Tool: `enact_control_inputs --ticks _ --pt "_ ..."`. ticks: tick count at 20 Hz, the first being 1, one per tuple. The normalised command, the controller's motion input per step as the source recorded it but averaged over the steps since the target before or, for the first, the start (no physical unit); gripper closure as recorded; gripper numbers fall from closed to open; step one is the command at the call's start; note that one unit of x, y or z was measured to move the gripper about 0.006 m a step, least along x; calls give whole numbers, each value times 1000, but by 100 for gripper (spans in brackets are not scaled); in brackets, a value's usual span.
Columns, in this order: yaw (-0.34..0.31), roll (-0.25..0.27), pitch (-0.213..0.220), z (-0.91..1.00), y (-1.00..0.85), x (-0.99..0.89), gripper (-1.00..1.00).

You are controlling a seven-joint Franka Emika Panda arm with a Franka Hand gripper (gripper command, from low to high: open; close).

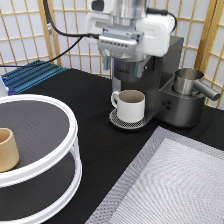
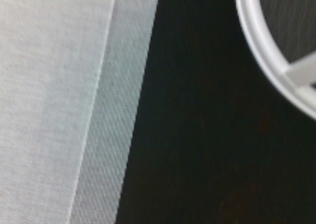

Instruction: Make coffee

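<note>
Above the white mug (image 1: 131, 104) at the coffee machine (image 1: 165, 80), we saw our gripper (image 1: 124, 64) spread apart, grasping nothing.
</note>
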Motion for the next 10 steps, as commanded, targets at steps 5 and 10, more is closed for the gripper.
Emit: enact_control_inputs --ticks 5,10 --pt "194 -10 -66 630 303 -490 -100" --pt "312 -3 -20 613 180 -123 -100"
